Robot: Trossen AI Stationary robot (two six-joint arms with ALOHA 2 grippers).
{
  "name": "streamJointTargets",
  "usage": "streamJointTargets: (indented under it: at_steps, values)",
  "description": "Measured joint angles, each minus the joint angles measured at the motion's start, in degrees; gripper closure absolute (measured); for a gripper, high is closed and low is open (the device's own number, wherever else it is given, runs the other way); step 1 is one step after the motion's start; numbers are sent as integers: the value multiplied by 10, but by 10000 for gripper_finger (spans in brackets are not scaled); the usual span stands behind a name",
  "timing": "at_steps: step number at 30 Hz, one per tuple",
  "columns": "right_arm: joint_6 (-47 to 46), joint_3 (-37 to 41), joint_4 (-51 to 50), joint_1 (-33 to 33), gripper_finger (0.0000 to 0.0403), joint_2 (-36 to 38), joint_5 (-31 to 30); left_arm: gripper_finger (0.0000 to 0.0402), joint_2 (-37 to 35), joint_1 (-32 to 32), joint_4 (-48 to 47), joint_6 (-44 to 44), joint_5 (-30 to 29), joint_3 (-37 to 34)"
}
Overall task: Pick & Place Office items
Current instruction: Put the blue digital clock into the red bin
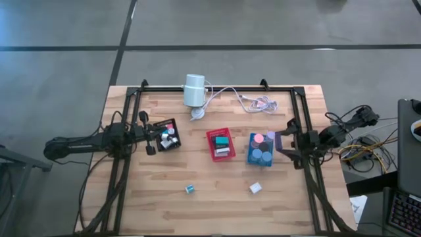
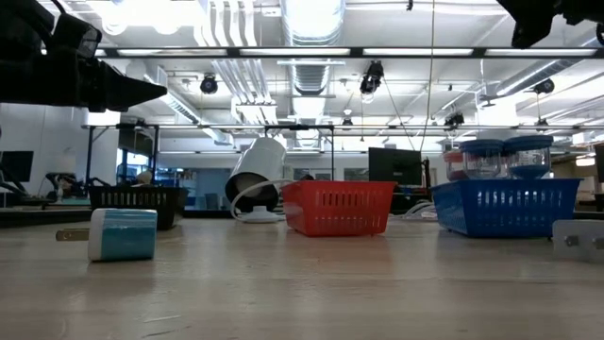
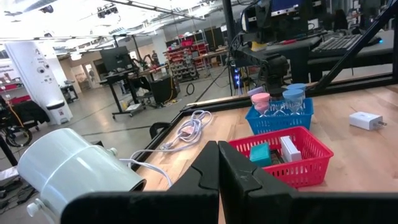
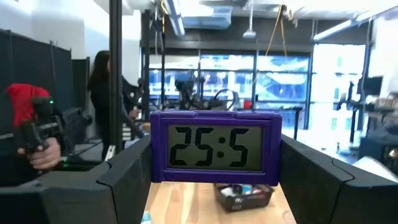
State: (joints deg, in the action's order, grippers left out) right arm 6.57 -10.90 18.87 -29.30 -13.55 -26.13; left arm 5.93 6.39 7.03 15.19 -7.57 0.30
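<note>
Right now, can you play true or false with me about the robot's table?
1. The right gripper holds a purple clock. True.
2. The red tray is empty. False: it holds a teal piece and a white piece.
3. The left gripper is shut. True.
4. The small teal block sits inside the blue tray. False: it lies loose on the table.
</note>
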Motion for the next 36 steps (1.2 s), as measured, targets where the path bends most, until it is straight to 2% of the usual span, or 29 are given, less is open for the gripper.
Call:
streamJointTargets:
  at_steps: [8, 15, 36]
  values:
    - [29, 27, -4, 5, 123, 46, 0, 401, 0, 0, 0, 3, 0, 0]
    - [46, 54, 2, 5, 123, 57, -55, 401, 0, 0, 0, -9, 0, 0]
    - [57, 75, 35, 5, 121, 56, -56, 401, 0, 0, -2, -21, 0, 0]
